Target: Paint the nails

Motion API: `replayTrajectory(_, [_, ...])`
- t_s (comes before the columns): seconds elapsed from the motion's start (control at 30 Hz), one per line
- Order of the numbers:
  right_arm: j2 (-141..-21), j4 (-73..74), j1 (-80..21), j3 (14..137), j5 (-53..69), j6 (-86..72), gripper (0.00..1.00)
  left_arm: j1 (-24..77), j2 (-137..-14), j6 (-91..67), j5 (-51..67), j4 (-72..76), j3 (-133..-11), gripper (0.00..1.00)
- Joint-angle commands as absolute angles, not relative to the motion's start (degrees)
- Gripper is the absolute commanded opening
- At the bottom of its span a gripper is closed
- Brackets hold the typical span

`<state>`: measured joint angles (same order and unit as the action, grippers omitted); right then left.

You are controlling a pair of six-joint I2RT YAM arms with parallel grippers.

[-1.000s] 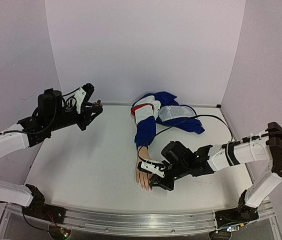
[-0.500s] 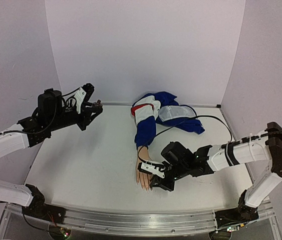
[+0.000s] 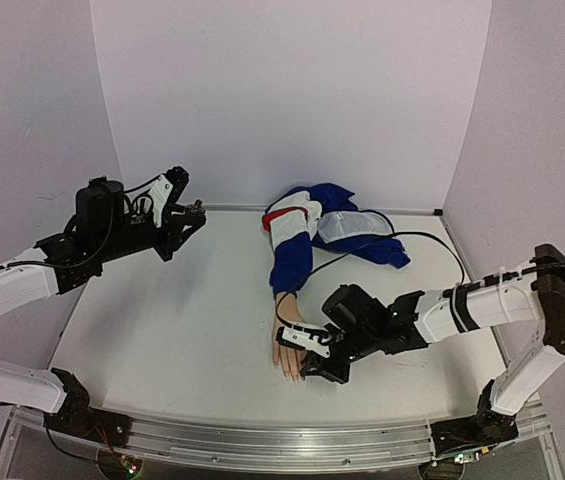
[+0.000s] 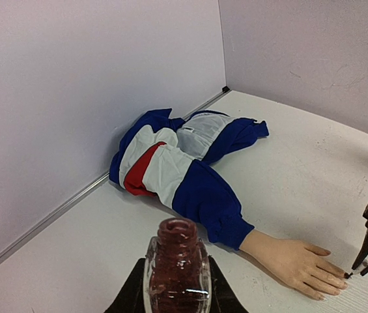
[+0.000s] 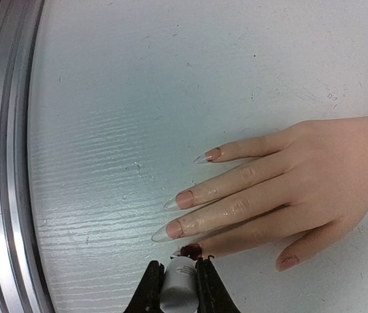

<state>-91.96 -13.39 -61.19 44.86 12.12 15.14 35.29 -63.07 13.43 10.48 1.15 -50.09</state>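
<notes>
The pale mannequin hand [image 5: 301, 182] lies palm down, its wrist in a blue sleeve [image 4: 213, 205]. The index nail [image 5: 191, 250] is dark red. The middle nail [image 5: 174, 229], ring nail [image 5: 184, 199] and little-finger nail [image 5: 211, 155] are pinkish with long clear tips. My right gripper [image 5: 178, 266] is shut on the white brush cap [image 5: 179, 287], whose tip rests at the index nail. My left gripper [image 4: 177, 267], raised at the far left [image 3: 190, 213], is shut on the open dark-red polish bottle [image 4: 177, 270], held upright.
A blue, white and red jacket [image 3: 322, 228] is bunched against the back wall, with a black cable [image 3: 432, 240] looping to its right. The table's metal front rail [image 5: 1, 163] runs just beyond the fingertips. Walls close in on three sides.
</notes>
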Motion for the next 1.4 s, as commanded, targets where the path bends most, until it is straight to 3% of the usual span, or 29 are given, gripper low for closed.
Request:
replayTrajectory(0.0, [-93.16, -11.53, -61.71, 47.02, 11.94, 14.85, 0.0, 34.98, -62.93, 12.74, 10.81, 4.97, -51.67, 0.0])
replayTrajectory(1.03, [-90.78, -10.54, -62.51, 46.07, 11.61, 13.95, 0.0, 34.98, -63.09, 12.65, 11.18, 4.95, -51.67, 0.0])
replayTrajectory(1.37, [-83.46, -14.71, -62.66, 42.4, 11.56, 13.89, 0.0, 34.99, -63.37, 12.74, 11.29, 4.93, -51.66, 0.0])
